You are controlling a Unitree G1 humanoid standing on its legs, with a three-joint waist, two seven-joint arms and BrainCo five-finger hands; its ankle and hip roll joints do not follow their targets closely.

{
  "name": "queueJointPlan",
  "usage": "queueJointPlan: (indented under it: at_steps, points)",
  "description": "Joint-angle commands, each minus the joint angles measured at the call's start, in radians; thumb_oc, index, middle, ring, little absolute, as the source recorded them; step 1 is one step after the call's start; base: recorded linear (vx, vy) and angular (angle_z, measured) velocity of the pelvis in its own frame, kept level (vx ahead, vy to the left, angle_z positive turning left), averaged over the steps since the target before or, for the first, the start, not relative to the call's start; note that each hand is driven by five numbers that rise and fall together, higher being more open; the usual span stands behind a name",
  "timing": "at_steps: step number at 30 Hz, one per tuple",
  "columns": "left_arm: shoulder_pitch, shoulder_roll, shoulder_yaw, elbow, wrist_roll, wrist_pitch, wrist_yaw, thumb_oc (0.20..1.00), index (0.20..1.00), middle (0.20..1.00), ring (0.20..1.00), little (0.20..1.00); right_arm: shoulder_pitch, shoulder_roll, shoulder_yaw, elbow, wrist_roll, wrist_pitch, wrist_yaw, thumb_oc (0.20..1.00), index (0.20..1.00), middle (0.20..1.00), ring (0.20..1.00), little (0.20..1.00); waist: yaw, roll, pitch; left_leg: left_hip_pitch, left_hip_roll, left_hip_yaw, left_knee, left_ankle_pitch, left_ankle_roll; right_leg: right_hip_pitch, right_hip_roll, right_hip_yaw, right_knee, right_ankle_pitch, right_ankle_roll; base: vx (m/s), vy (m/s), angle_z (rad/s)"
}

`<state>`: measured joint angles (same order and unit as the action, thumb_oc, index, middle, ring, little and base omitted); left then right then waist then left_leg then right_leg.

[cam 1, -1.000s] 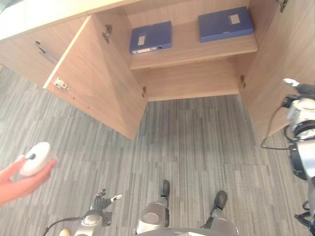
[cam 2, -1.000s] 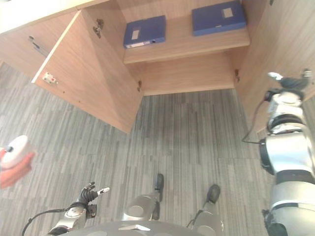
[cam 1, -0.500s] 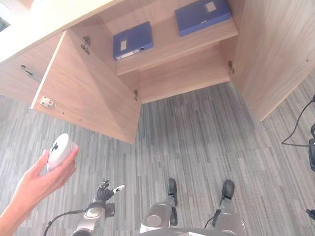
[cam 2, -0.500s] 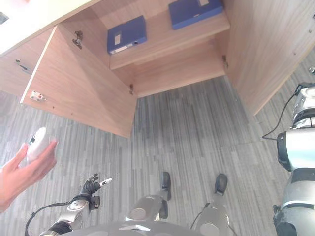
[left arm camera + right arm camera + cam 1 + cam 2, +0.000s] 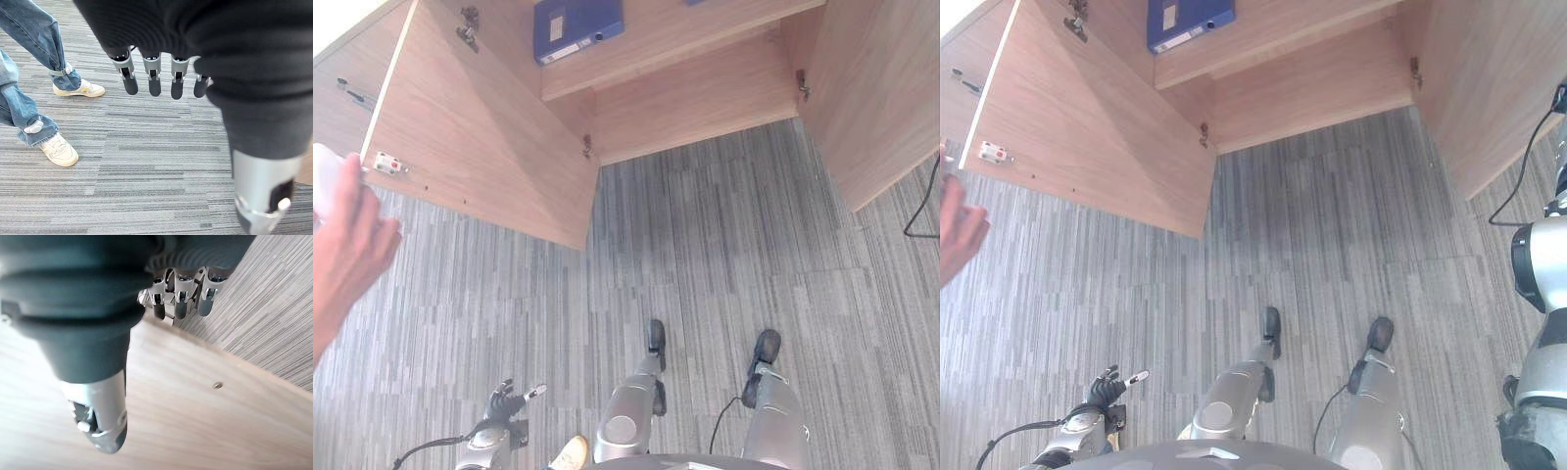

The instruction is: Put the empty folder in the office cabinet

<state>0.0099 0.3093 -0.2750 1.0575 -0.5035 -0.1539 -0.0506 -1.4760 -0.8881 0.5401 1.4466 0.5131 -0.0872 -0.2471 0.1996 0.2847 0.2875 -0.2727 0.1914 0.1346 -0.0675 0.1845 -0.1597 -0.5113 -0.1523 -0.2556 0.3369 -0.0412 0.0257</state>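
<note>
Blue is the colour of the folder (image 5: 576, 26) seen at the top of the left eye frame, lying flat on the shelf (image 5: 685, 39) of the open wooden cabinet (image 5: 705, 98); its far end is cut off by the upper edge. The cabinet's left door (image 5: 480, 147) is swung wide into the upper left of the frame, a small white fitting with red marks (image 5: 384, 163) being fixed near its outer edge, and the right door (image 5: 876, 88) is cropped by the right edge. Grey striped carpet (image 5: 705, 274) is spread below.

A person's hand (image 5: 342, 255) is seen at the left edge, a white object (image 5: 325, 176) being held in it, mostly hidden and cut off, so its kind cannot be made out. In the left wrist view a person's jeans and pale shoes (image 5: 61, 149) are shown on the carpet.

The left hand (image 5: 504, 401) is seen at the lower left, its fingers (image 5: 154, 81) held straight and relaxed over the carpet, nothing being gripped. The right hand (image 5: 181, 293) is shown in its wrist view beside a wooden panel (image 5: 205, 416), with its fingers relaxed and empty.
</note>
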Motion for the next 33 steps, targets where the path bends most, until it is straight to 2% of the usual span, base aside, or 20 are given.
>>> queueJointPlan:
  at_steps: [1,3,7,11,13,14,16,21,22,26,28,30,33]
  points:
    - [-0.029,0.078,-0.043,0.031,0.017,-0.007,0.021,1.000,1.000,1.000,1.000,1.000,-0.023,-0.021,0.120,-0.027,-0.057,-0.057,0.017,1.000,1.000,1.000,1.000,1.000,0.021,-0.019,-0.041,0.012,0.124,-0.050,-0.020,0.142,-0.089,0.022,-0.040,0.032,-0.051,-0.005,0.080,0.00,-0.043,-0.03]
    - [-0.025,0.086,-0.036,0.053,0.028,-0.012,0.015,1.000,1.000,1.000,1.000,1.000,-0.070,0.001,0.180,-0.092,-0.065,-0.086,0.044,1.000,1.000,1.000,1.000,1.000,0.040,-0.005,-0.048,0.008,0.124,-0.050,-0.020,0.164,-0.093,0.012,-0.036,0.033,-0.055,-0.002,0.077,-0.01,-0.039,-0.05]
    - [-0.025,0.086,-0.035,0.061,0.034,-0.013,0.013,1.000,1.000,1.000,1.000,1.000,-0.065,0.006,0.194,-0.123,-0.053,-0.097,0.064,1.000,1.000,1.000,1.000,1.000,0.038,-0.009,-0.048,0.009,0.123,-0.058,-0.020,0.164,-0.095,0.018,-0.038,0.029,-0.059,-0.003,0.075,-0.01,-0.008,-0.14]
    - [-0.059,0.082,-0.025,0.099,0.054,-0.015,0.025,1.000,1.000,1.000,1.000,1.000,0.043,0.091,0.173,-0.249,-0.019,-0.124,0.109,1.000,1.000,1.000,1.000,1.000,0.024,-0.018,-0.041,0.029,0.136,-0.050,-0.020,0.154,-0.091,0.044,-0.028,0.026,-0.062,-0.006,0.069,-0.01,-0.012,0.03]
    - [-0.073,0.074,-0.025,0.102,0.070,-0.020,0.032,1.000,1.000,1.000,1.000,1.000,0.115,0.135,0.153,-0.333,0.012,-0.142,0.132,1.000,1.000,1.000,1.000,1.000,0.018,-0.030,-0.035,0.037,0.139,-0.048,-0.020,0.146,-0.089,0.056,-0.028,0.025,-0.069,-0.002,0.070,0.00,-0.005,-0.02]
    - [-0.080,0.065,-0.021,0.103,0.075,-0.022,0.033,1.000,1.000,1.000,1.000,1.000,0.211,0.165,0.127,-0.454,0.047,-0.162,0.149,1.000,1.000,1.000,1.000,1.000,0.006,-0.046,-0.030,0.050,0.141,-0.048,-0.020,0.136,-0.088,0.077,-0.030,0.021,-0.084,0.005,0.071,0.00,-0.001,-0.03]
    - [-0.088,0.059,-0.014,0.105,0.077,-0.022,0.036,1.000,1.000,1.000,1.000,1.000,0.275,0.189,0.112,-0.493,0.055,-0.165,0.163,1.000,1.000,1.000,1.000,1.000,-0.004,-0.054,-0.027,0.058,0.142,-0.045,-0.020,0.126,-0.087,0.091,-0.031,0.020,-0.093,0.009,0.072,0.01,0.009,-0.06]
    - [-0.110,0.047,0.015,0.113,0.099,-0.031,0.063,1.000,1.000,1.000,1.000,1.000,0.460,0.316,0.147,-0.647,-0.012,-0.168,0.200,1.000,1.000,1.000,1.000,1.000,-0.029,-0.096,-0.030,0.100,0.147,-0.035,-0.020,0.072,-0.073,0.146,-0.037,0.026,-0.135,0.040,0.082,0.03,0.048,-0.02]
    - [-0.116,0.046,0.030,0.114,0.101,-0.034,0.073,1.000,1.000,1.000,1.000,1.000,0.528,0.367,0.174,-0.692,-0.050,-0.164,0.213,1.000,1.000,1.000,1.000,1.000,-0.036,-0.116,-0.036,0.119,0.142,-0.028,-0.020,0.036,-0.064,0.180,-0.048,0.024,-0.159,0.053,0.091,0.03,0.079,0.04]
    - [-0.129,0.055,0.043,0.114,0.107,-0.040,0.083,1.000,1.000,1.000,1.000,1.000,0.571,0.439,0.198,-0.674,-0.083,-0.151,0.228,1.000,1.000,1.000,1.000,1.000,-0.035,-0.139,-0.046,0.141,0.128,-0.028,-0.020,0.005,-0.053,0.218,-0.066,0.019,-0.193,0.075,0.107,0.02,0.106,0.12]
    - [-0.144,0.078,0.045,0.105,0.105,-0.046,0.084,1.000,1.000,1.000,1.000,1.000,0.561,0.484,0.224,-0.646,-0.113,-0.135,0.240,1.000,1.000,1.000,1.000,1.000,-0.015,-0.160,-0.055,0.146,0.109,-0.034,-0.015,-0.018,-0.045,0.254,-0.092,0.008,-0.224,0.101,0.125,0.00,0.159,0.09]
    - [-0.152,0.087,0.044,0.101,0.104,-0.047,0.087,1.000,1.000,1.000,1.000,1.000,0.560,0.494,0.221,-0.637,-0.112,-0.133,0.237,1.000,1.000,1.000,1.000,1.000,-0.010,-0.167,-0.056,0.145,0.102,-0.040,-0.011,-0.023,-0.042,0.261,-0.100,0.006,-0.232,0.108,0.129,-0.01,0.098,0.11]
    - [-0.175,0.126,0.049,0.080,0.091,-0.055,0.094,1.000,1.000,1.000,1.000,1.000,0.550,0.516,0.209,-0.595,-0.119,-0.129,0.225,1.000,1.000,1.000,1.000,1.000,0.014,-0.195,-0.056,0.133,0.080,-0.058,-0.007,-0.030,-0.036,0.283,-0.125,-0.008,-0.260,0.135,0.140,-0.01,0.086,0.30]
